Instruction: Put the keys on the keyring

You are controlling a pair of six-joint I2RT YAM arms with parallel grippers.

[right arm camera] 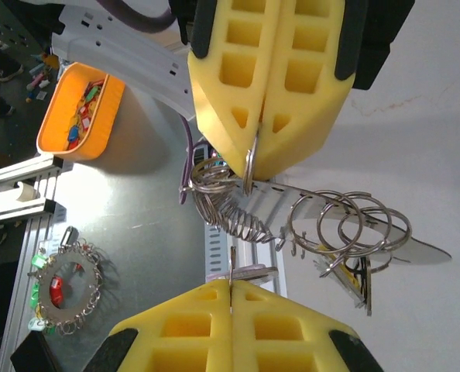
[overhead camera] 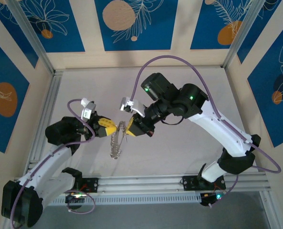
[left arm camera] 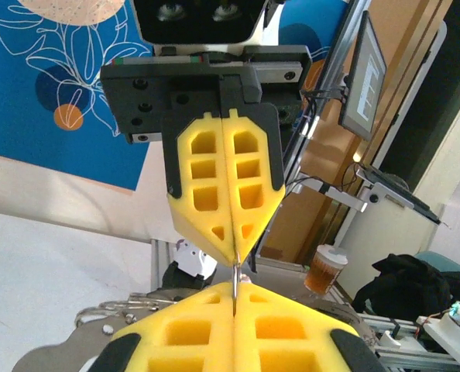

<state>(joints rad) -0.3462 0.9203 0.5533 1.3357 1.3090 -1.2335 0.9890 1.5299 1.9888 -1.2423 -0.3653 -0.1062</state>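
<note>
- The left claw (right arm camera: pixel 253 164) is clenched on one ring of the dangling silvery coiled-wire keyring (right arm camera: pixel 236 219) above the white tabletop (overhead camera: pixel 179 148).
- The right claw (right arm camera: pixel 231 285), facing it, pinches a thin flat silvery key (right arm camera: pixel 231 262).

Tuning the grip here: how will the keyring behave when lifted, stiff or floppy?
Likely floppy: the keyring droops below the left gripper in the top view. Its many loose wire loops would probably swing and tangle. Thin smooth metal may slip between the foam fingers.
</note>
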